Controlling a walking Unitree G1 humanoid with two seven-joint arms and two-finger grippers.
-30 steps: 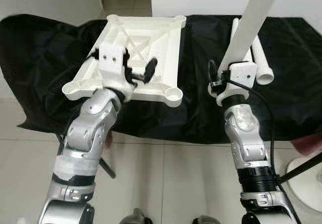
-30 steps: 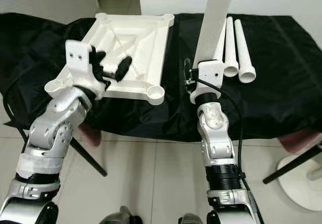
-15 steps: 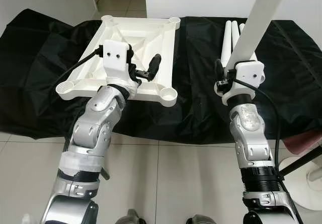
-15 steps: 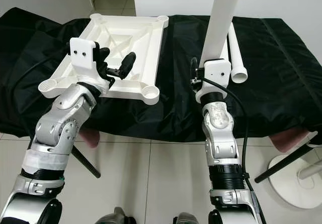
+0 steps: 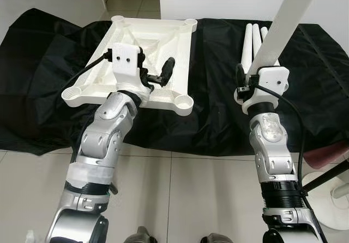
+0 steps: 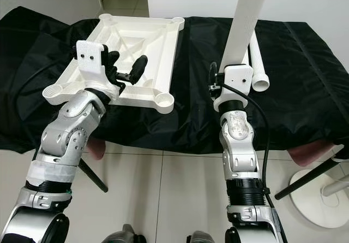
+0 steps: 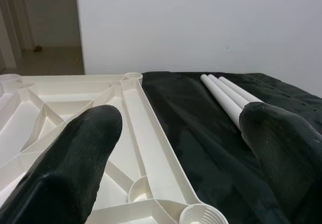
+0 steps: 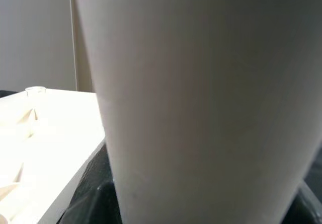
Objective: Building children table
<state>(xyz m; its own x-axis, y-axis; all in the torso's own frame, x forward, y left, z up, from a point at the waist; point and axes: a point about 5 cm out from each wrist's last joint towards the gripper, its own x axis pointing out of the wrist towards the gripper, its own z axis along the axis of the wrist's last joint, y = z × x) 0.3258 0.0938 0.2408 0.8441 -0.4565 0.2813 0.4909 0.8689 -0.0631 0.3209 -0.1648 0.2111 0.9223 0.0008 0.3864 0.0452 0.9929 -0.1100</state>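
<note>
In my right hand (image 6: 235, 71), clamped shut, a white table leg (image 6: 248, 19) stands upright; my left hand (image 5: 155, 79) hovers spread and empty above the upturned tabletop (image 5: 163, 41). Next I'd seat the leg into the corner socket (image 5: 184, 101) beside it.

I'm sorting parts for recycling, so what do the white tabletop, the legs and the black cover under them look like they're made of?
The tabletop looks like moulded plastic, matte off-white: its underside shows cast ribs and round corner sockets. The legs, including the leg in the right tool, look like the same smooth plastic, hollow at the end. The black cover seems thin synthetic fabric, creased with a slight sheen.
</note>
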